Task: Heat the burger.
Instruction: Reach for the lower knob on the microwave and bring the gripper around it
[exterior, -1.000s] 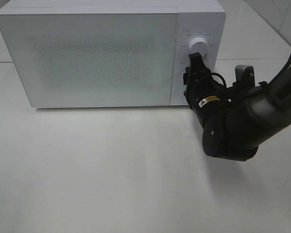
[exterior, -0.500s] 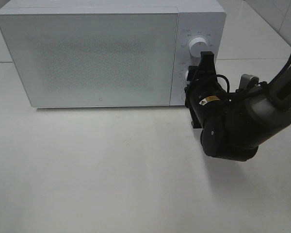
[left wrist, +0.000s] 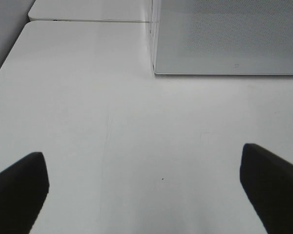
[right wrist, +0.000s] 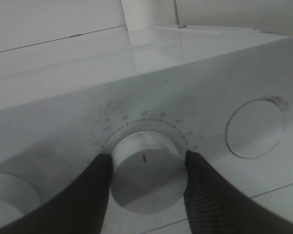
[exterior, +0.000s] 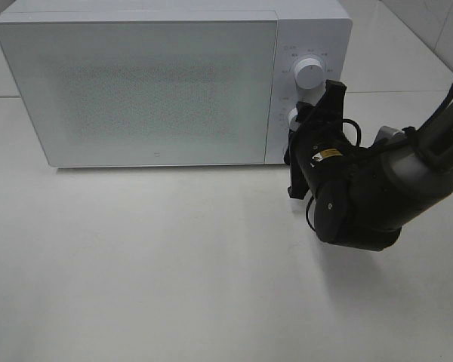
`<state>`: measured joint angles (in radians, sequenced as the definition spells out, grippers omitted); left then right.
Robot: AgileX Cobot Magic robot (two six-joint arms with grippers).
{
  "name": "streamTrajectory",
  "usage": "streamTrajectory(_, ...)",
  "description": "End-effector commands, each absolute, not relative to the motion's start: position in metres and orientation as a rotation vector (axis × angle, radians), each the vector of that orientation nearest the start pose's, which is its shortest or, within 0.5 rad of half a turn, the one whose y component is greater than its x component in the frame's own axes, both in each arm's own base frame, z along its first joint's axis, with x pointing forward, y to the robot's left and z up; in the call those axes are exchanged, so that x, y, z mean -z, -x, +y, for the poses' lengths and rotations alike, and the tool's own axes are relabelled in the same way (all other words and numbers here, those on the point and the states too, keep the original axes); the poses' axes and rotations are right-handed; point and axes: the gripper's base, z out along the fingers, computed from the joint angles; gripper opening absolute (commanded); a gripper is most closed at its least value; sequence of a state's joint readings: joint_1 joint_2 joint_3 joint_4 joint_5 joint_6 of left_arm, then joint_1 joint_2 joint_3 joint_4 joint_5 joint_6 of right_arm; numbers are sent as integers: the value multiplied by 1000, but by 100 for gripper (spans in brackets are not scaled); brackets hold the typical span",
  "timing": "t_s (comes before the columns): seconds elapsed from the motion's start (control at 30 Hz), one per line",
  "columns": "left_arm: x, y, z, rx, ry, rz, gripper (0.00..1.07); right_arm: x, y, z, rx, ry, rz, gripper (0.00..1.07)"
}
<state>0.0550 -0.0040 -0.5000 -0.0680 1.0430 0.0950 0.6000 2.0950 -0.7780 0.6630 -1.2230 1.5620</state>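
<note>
Your table (exterior: 151, 271) gives open room in front of the microwave (exterior: 317, 19), whose door (exterior: 136, 83) sits shut. The burger is out of sight, probably inside. Your left gripper (left wrist: 145, 180) gapes wide over the tabletop, and your right gripper (right wrist: 146, 165) pinches the lower dial (right wrist: 147, 173). Expect a light, soft, squashable burger, so cradle the bun's sides gently.

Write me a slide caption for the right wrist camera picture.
Right gripper clasps a numbered dial on the control panel of the white microwave.
</note>
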Motion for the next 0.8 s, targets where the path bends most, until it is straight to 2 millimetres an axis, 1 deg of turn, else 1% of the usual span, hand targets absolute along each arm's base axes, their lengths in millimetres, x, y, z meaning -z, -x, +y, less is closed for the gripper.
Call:
streamTrajectory(0.03, -278, 8, -7, 3, -43, 1992, 100, -130, -324, 154, -1379, -1345, 991, 8)
streamTrajectory(0.5, -278, 8, -7, 3, -43, 1992, 100, -131, -324, 154, -1353, -1318, 1007, 13)
streamTrajectory(0.63, -278, 8, -7, 3, -43, 1992, 100, -131, -324, 154, -1324, -1292, 1027, 18)
streamTrajectory(0.67, -278, 8, -7, 3, -43, 1992, 100, -131, -324, 153, -1306, -1286, 1031, 22)
streamTrajectory(0.7, -278, 8, -7, 3, -43, 1992, 100, -131, -324, 153, -1306, -1286, 1031, 22)
streamTrajectory(0.73, -278, 8, -7, 3, -43, 1992, 100, -130, -324, 153, -1299, -1287, 1029, 24)
streamTrajectory(0.77, -278, 8, -7, 3, -43, 1992, 100, -130, -324, 152, -1285, -1278, 1036, 29)
streamTrajectory(0.8, -278, 8, -7, 3, -43, 1992, 100, -130, -324, 152, -1285, -1278, 1036, 29)
